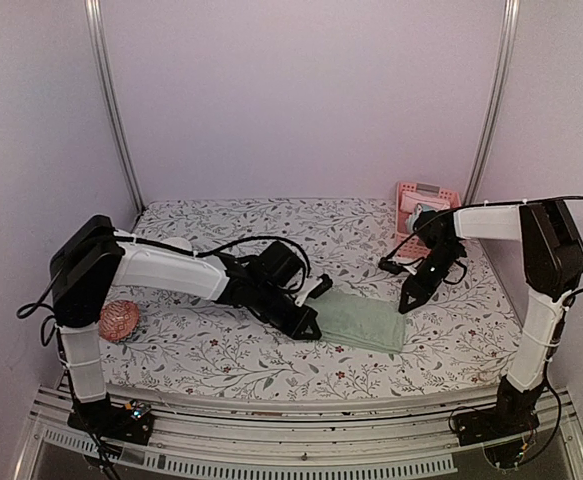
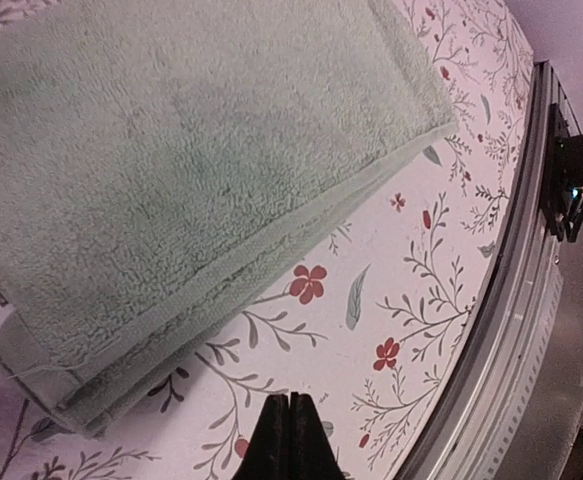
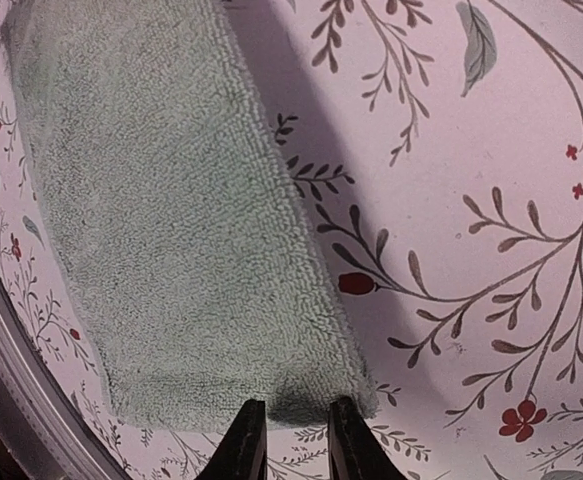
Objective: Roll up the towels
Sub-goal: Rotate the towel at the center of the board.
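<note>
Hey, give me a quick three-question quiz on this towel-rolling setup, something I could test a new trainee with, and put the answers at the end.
1. True or false: the sage-green towel is already rolled up.
2. The left gripper is: A) wide open over the towel, B) shut, beside the towel's edge, C) clamped on the towel.
3. What stands at the far right corner of the table?

Key
1. False: it lies folded flat.
2. B
3. The pink basket.
</note>
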Available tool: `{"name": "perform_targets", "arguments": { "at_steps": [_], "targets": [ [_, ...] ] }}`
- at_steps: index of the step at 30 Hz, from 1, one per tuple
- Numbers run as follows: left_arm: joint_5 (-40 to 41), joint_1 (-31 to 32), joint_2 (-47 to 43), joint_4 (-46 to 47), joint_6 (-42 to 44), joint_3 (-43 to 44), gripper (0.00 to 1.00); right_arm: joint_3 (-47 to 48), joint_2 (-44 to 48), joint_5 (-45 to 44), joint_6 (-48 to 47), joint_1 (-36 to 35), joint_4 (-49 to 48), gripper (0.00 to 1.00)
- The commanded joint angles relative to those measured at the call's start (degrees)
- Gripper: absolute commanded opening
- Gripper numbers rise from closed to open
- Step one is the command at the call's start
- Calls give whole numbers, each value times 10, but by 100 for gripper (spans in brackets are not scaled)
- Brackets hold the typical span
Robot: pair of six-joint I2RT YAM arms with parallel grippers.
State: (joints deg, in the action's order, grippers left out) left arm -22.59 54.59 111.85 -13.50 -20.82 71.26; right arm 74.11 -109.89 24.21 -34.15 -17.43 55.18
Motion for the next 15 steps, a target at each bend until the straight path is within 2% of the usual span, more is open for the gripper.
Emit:
{"name": "perform_targets", "arguments": {
  "at_steps": [1, 4, 9, 13, 15],
  "targets": [
    [-12, 6, 29, -5, -7, 11, 0, -26, -14, -40, -6, 3, -31, 21],
    [6, 2, 45, -11, -9, 11, 0, -43, -15, -51, -7, 2, -33, 20],
    [25, -26, 70, -16, -21, 10, 0, -80, -2, -21, -12, -11, -11, 20],
    [57, -59, 81, -2, -16, 26, 1, -95, 18, -4, -15, -67, -4, 20],
    [68, -81, 107, 3, 5, 51, 4, -81, 10, 16, -9, -101, 5, 20]
  ]
}}
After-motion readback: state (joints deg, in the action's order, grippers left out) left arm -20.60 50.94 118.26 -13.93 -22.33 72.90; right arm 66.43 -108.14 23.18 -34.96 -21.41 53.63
